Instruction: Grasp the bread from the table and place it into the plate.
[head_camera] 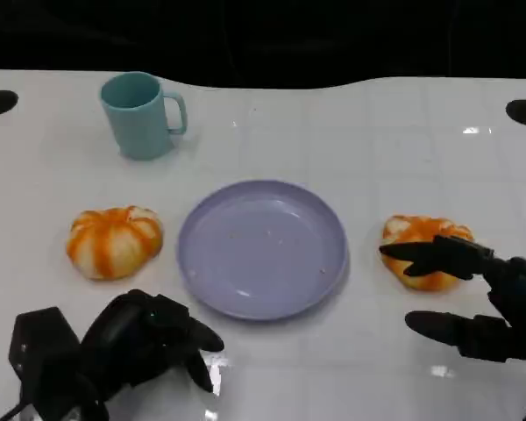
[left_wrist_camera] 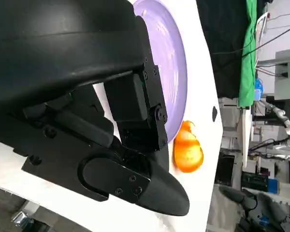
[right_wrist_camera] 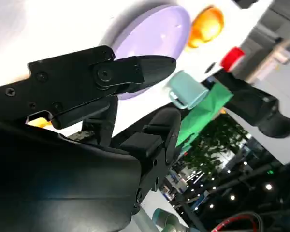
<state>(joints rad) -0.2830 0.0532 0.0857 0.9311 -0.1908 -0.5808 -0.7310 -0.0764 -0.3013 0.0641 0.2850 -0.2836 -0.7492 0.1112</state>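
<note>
Two bread rolls (head_camera: 114,241) (head_camera: 423,250) lying on the table (head_camera: 377,140), one on either side of the purple plate (head_camera: 261,247), which is holding nothing yet. Hovering right hand (head_camera: 473,294) beside the right roll, fingers (head_camera: 421,254) spread apart, upper ones reaching over the roll, no grip visible. Resting left hand (head_camera: 145,338) near the plate's front rim, fingers curled in, holding nothing. Judging task barely begun: grasping, lifting and placing all remaining. Teal mug (head_camera: 143,114) standing behind the plate.

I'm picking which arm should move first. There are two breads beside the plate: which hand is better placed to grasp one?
Right. The right hand is open with fingers above the right bread. The left hand sits near the table edge, apart from the left bread.
</note>
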